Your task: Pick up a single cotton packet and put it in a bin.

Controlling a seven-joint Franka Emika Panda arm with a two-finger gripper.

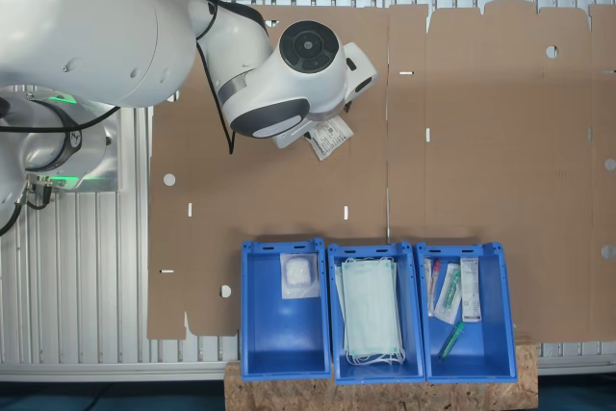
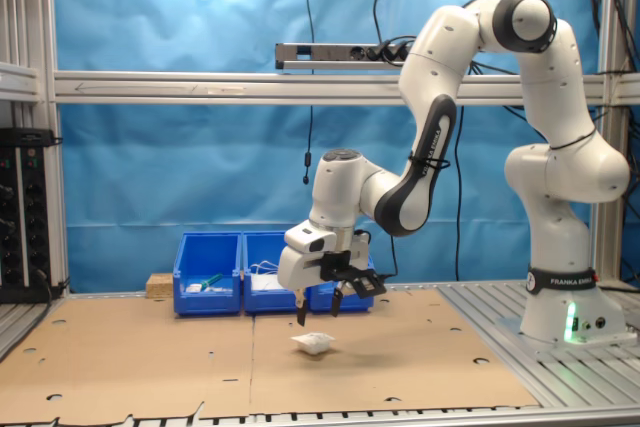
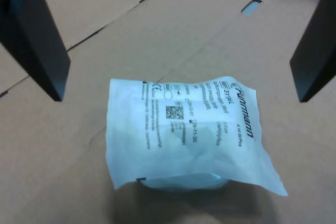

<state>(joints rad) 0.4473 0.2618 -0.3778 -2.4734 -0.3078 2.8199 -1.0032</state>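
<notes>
The hand hangs above the cardboard-covered worktop with its two dark fingers spread wide and holding nothing — in the wrist view they stand to either side of the cotton packet, clear of it. The packet lies flat on the cardboard below the hand, its printed face up, one end puffed and crinkled; in the second exterior view it shows as a small white shape beneath the fingertips, with a gap of air between them. In the first exterior view the arm's wrist covers only part of it, and most of the printed face pokes out from under the white housing. The bin stands well apart from the packet, at the cardboard's edge, the one of three blue bins nearest the first exterior view's left; a small white packet lies inside it. The middle bin holds pale green face masks, and the third bin holds slim packets and what looks like a syringe — it is too small to be sure
</notes>
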